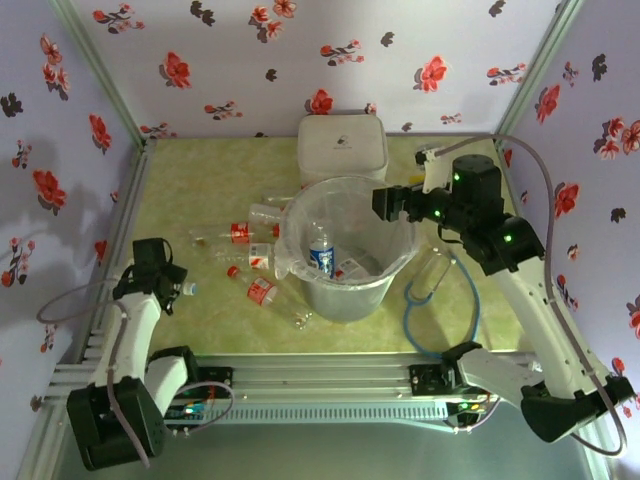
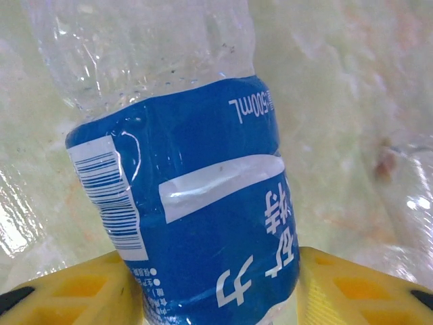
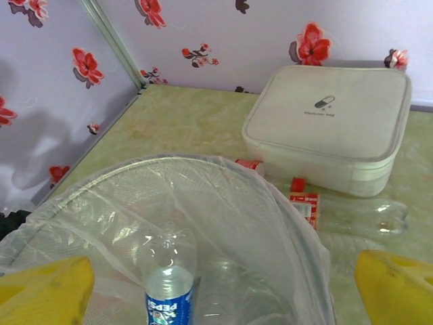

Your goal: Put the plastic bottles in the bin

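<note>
A clear plastic bottle with a blue label [image 2: 189, 203] lies on the green table, and my left gripper [image 2: 220, 291] is shut on it, one yellow finger against each side of the label. From above, that gripper [image 1: 172, 285] points down at the table's left side. The bin [image 1: 345, 296] stands mid-table with a Pepsi bottle [image 1: 321, 255] and other clear bottles inside. My right gripper [image 1: 385, 205] hangs open over the bin's right rim, holding nothing. In the right wrist view it [image 3: 220, 291] looks down into the bin [image 3: 203, 162] at the Pepsi bottle [image 3: 169, 284]. Red-labelled bottles [image 1: 260, 290] lie left of the bin.
A white lidded box [image 1: 342, 145] stands behind the bin, with a red-labelled bottle [image 3: 352, 215] lying in front of it. A blue stethoscope lies right of the bin. Floral walls enclose three sides of the table.
</note>
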{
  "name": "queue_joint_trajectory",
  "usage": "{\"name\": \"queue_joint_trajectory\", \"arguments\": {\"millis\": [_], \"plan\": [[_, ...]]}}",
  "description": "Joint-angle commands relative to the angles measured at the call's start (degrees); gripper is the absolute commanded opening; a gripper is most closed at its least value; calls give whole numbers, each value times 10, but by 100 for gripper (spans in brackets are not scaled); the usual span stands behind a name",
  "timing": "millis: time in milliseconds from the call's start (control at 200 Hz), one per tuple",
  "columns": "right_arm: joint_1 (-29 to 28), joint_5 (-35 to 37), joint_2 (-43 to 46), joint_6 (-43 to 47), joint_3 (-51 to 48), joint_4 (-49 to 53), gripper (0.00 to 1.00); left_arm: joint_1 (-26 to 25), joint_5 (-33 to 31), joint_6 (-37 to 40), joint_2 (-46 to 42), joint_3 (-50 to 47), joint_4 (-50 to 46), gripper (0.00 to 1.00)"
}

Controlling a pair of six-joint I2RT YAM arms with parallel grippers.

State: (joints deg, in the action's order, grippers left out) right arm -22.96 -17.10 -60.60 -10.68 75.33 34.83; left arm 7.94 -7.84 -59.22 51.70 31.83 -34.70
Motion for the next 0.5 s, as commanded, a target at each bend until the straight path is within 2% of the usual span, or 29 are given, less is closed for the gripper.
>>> {"name": "queue_joint_trajectory", "arguments": {"millis": [0, 175, 270, 370, 495], "plan": [[4, -36, -19, -35, 33, -14, 99, 2, 21, 59, -42, 59, -37, 51], [4, -67, -79, -65, 98, 27, 99, -44, 81, 131, -91, 132, 6, 41], [4, -100, -102, -77, 122, 30, 99, -86, 153, 183, -86, 163, 65, 40], [3, -106, -121, -91, 145, 28, 98, -159, 215, 250, -70, 201, 112, 38], [-12, -156, -150, -108, 176, 5, 91, -267, 231, 349, -48, 256, 108, 35]]}}
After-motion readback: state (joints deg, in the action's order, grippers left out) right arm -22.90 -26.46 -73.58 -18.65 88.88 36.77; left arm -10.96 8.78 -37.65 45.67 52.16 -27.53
